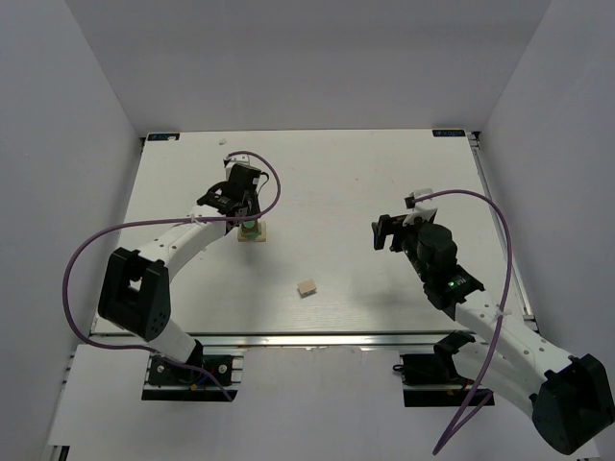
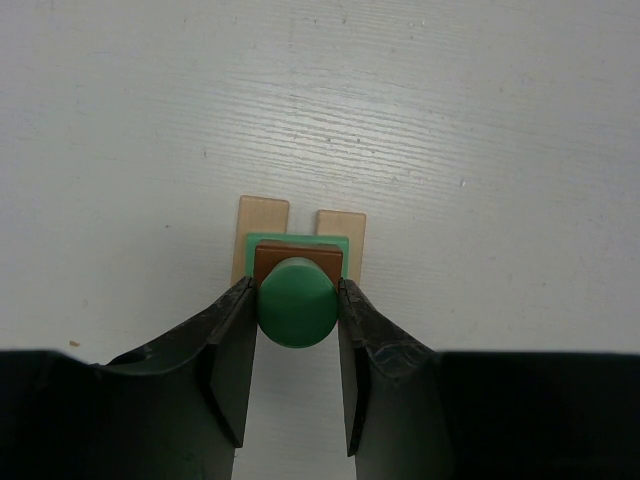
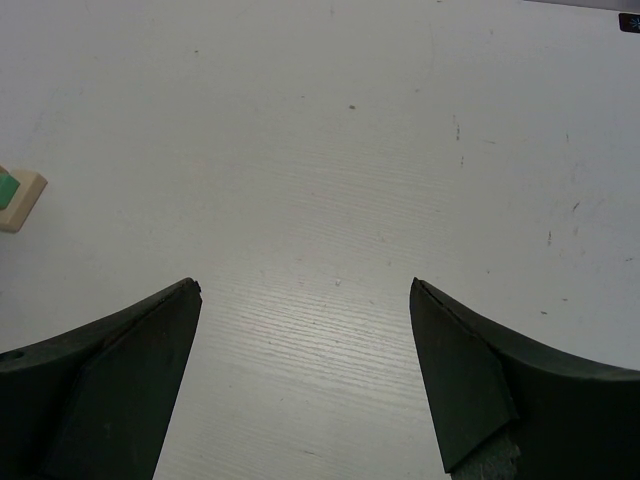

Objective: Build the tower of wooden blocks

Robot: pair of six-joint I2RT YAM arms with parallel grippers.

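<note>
Two-arm layout: left arm over the tower, right arm well apart on the right side of the table (image 1: 384, 163).
Left gripper (image 1: 247, 215): closed narrow on a green round piece (image 2: 296, 302), one finger on each side.
Tower (image 1: 253, 231): left-centre of the table, directly under the left gripper. From the bottom: two tan planks (image 2: 262, 215) side by side with a gap, a green slab (image 2: 298, 238), a brown cube (image 2: 297, 257).
Step in hand: setting the green round piece on the brown cube; judged close to the end of the placement.
Contact: not readable from above whether the piece rests on the cube or hangs just over it.
Alignment: piece centred over the cube from side to side.
Next move: lower until seated if not yet seated, then open the fingers slowly and lift straight up, with no sideways drift.
Loose tan block (image 1: 307, 287): flat on the table, right of the tower and nearer the arm bases, between the two arms; likely the next piece to fetch.
Right gripper (image 3: 305, 284): spread wide, holding nothing, over bare table.
Obstructions: none seen between the loose tan block and either gripper. Purple cable (image 1: 274, 187) of the left arm loops close to the tower.
Risk: narrow stack on two separate planks; a nudge from a finger on release could be enough to shift or topple it.
</note>
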